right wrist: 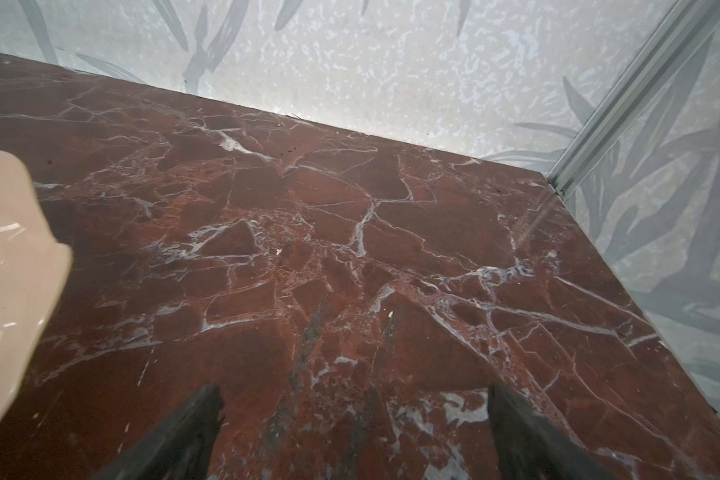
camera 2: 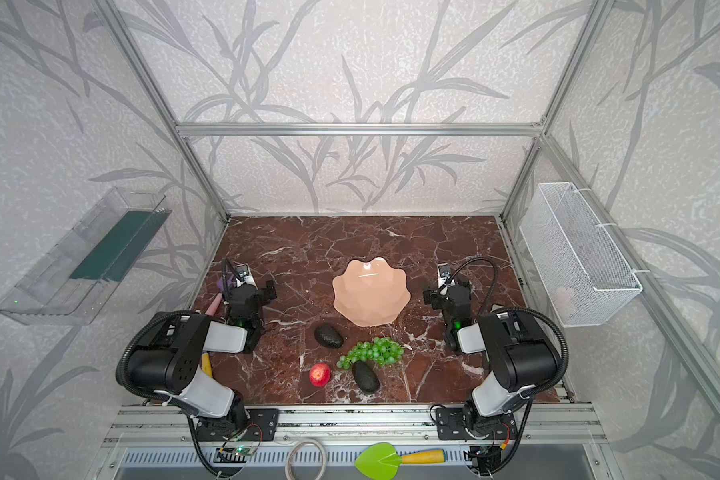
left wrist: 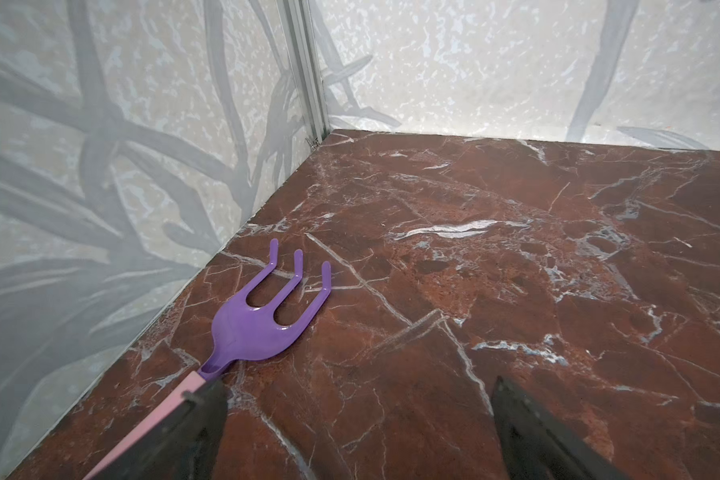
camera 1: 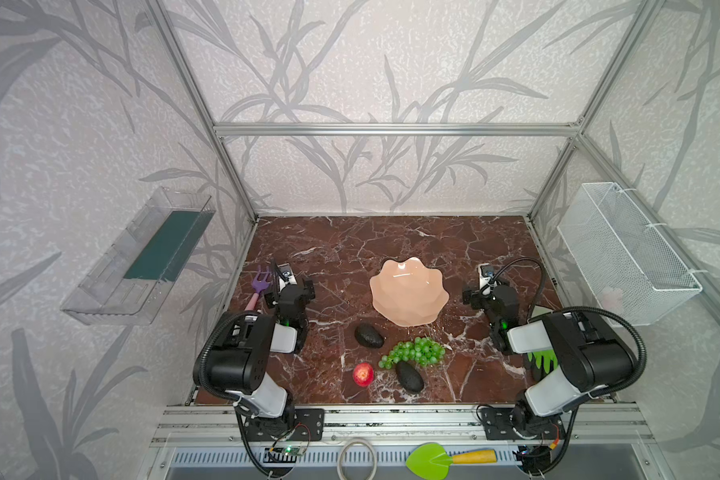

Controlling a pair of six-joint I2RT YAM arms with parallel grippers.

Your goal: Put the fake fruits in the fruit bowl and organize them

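Fruit bowl (camera 1: 408,291) stands mid-counter (camera 1: 329,249). All fruit lies on the counter, nearer the arm bases: rear avocado (camera 1: 368,336), grapes (camera 1: 414,352), front avocado (camera 1: 409,376) just beside the grapes, red fruit (camera 1: 363,374). Left pincer (left wrist: 356,384) and right pincer (right wrist: 353,387) flank the bowl, jaws apart, gripping nothing.

I'm scanning all four views and finding no text, label, brand, number or sign I can read. I'm spotting a small circuit board (camera 1: 287,451) below the front rail (camera 1: 391,420) in both top views, but any marking on it is coming out too small to make out.
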